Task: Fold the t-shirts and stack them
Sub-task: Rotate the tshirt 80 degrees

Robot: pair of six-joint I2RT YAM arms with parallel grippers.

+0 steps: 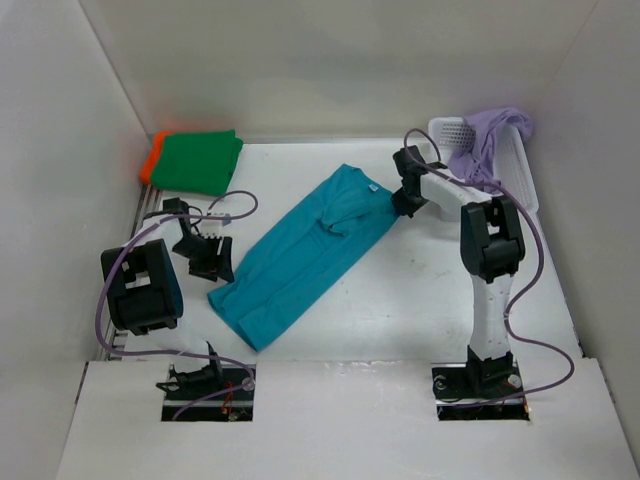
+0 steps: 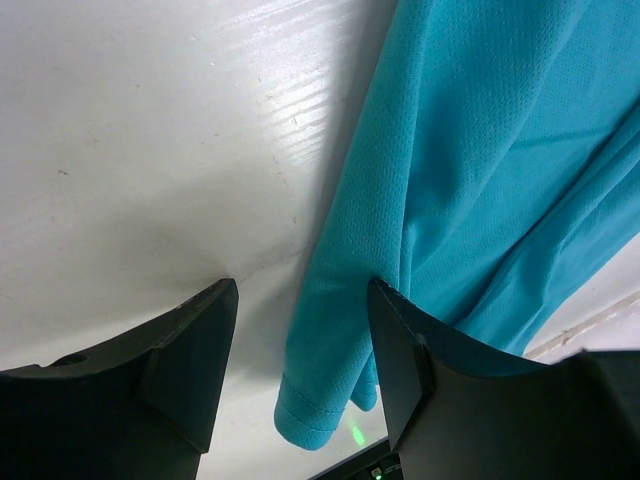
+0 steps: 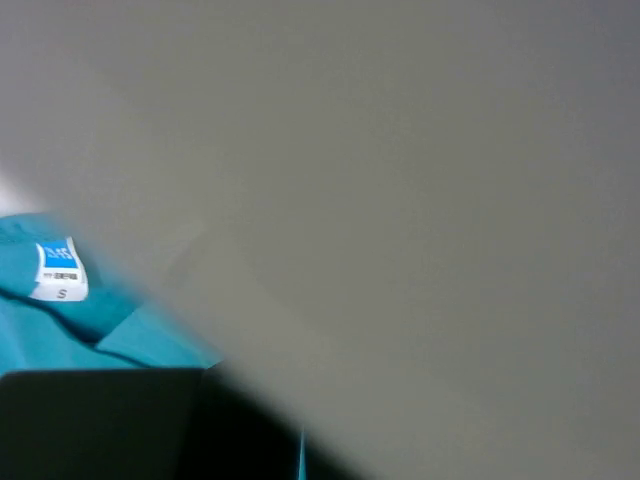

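Note:
The teal t-shirt lies spread diagonally across the middle of the table. My left gripper is at its lower left edge. In the left wrist view the left gripper is open, with a hemmed corner of the teal shirt lying between the fingers against the right one. My right gripper is at the shirt's upper right edge. In the right wrist view the right gripper looks shut, with a thin strip of teal cloth between its dark fingers. The shirt's size label shows there. The green shirt lies folded on the orange shirt at the back left. The lavender shirt hangs in the basket.
A white mesh basket stands at the back right against the wall. White walls enclose the table on the left, back and right. The left arm's body stands near the left wall, and cables loop beside both arms.

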